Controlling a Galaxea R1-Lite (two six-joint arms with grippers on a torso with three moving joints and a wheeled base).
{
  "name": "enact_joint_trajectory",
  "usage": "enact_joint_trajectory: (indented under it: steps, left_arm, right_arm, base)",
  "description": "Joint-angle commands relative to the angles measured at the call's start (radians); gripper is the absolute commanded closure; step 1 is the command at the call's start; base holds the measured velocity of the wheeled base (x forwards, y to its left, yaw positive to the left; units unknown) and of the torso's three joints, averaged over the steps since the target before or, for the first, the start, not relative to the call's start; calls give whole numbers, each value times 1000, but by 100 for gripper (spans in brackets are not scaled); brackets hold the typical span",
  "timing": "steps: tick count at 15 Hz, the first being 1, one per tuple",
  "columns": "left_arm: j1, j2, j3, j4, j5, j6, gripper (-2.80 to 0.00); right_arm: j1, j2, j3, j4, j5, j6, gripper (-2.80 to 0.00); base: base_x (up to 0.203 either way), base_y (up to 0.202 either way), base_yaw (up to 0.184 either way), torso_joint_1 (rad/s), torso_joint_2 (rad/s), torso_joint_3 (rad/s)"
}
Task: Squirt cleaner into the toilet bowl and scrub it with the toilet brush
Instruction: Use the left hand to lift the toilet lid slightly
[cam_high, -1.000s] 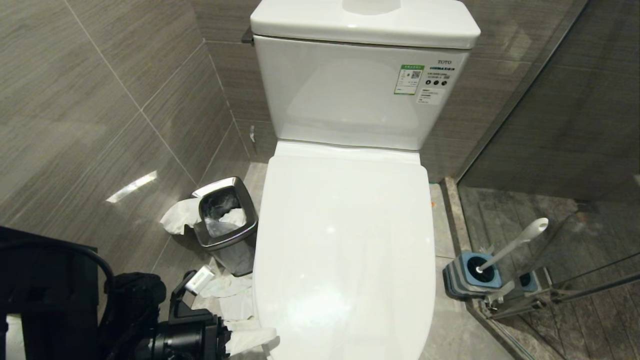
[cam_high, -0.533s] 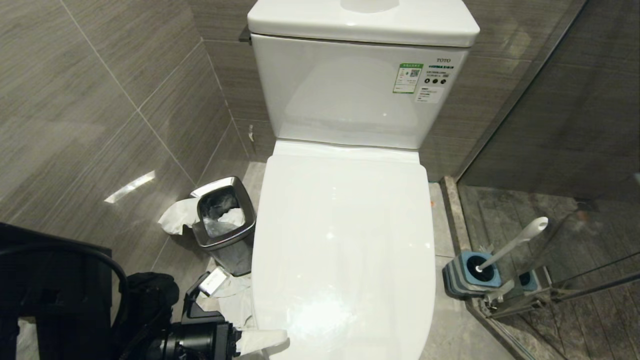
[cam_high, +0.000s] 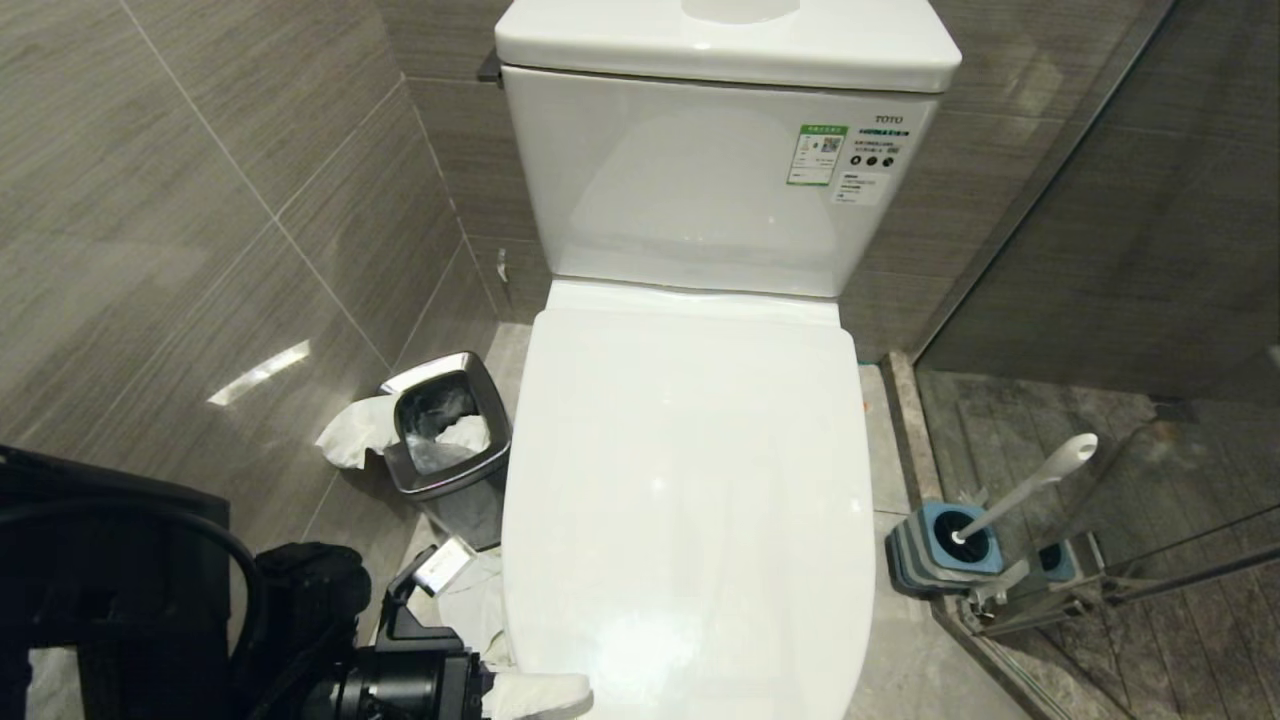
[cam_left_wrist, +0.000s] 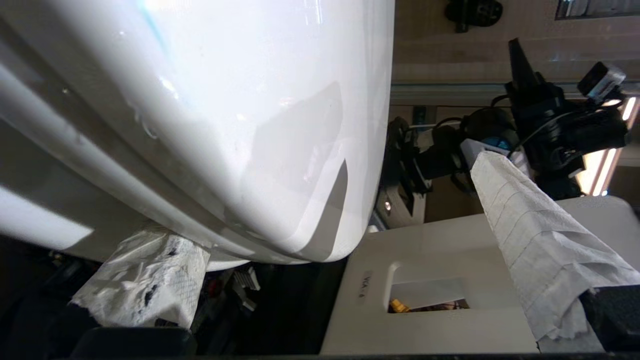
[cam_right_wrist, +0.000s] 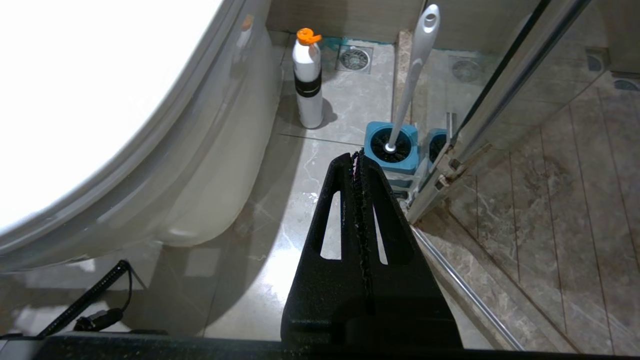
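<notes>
The white toilet fills the centre of the head view, its cistern (cam_high: 720, 170) at the top and its closed lid (cam_high: 690, 480) covering the toilet bowl, so the bowl's inside is hidden. Grey tiled walls run down the left of the frame; a glass shower screen (cam_high: 1100, 300) stands on the right.

At lower left of the head view the left gripper (cam_high: 545, 693) sits at the front left edge of the lid, its jaws spread wide and wrapped in white paper. In the left wrist view one wrapped finger (cam_left_wrist: 145, 285) lies under the lip of the seat, the other (cam_left_wrist: 540, 240) well clear of it, with the front curve of the toilet between them.

A small square steel bin (cam_high: 445, 450) stands on the floor left of the toilet, with crumpled tissue (cam_high: 350, 432) beside it.

The toilet brush (cam_high: 1030, 487) stands in its blue-grey holder (cam_high: 940, 550) at lower right of the head view, by the screen's foot, its handle leaning to the upper right.

In the right wrist view the right gripper (cam_right_wrist: 356, 155), jaws pressed together and empty, points at the floor near the holder (cam_right_wrist: 392, 147), apart from the brush handle (cam_right_wrist: 417, 65). A white bottle with an orange cap (cam_right_wrist: 307, 75) stands upright on the floor beside the toilet's base.
</notes>
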Motion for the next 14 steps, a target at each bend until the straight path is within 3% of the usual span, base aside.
enact_joint_trajectory:
  steps: [1, 3, 9, 14]
  left_arm:
    - [-18, -63, -19, -15, -2, -55, -280]
    - [-38, -107, -30, -15, 2, -98, -280]
    - [-48, -160, -35, -15, 22, -109, -280]
    - [-49, -218, -27, -15, 20, -178, -280]
  right_arm:
    - [0, 1, -1, 0, 0, 0, 0]
    - [0, 1, -1, 0, 0, 0, 0]
    - [0, 1, -1, 0, 0, 0, 0]
    - [0, 1, -1, 0, 0, 0, 0]
  base:
    - [0, 0, 0, 0, 0, 0]
    - [0, 0, 0, 0, 0, 0]
    - [0, 0, 0, 0, 0, 0]
    - [0, 0, 0, 0, 0, 0]
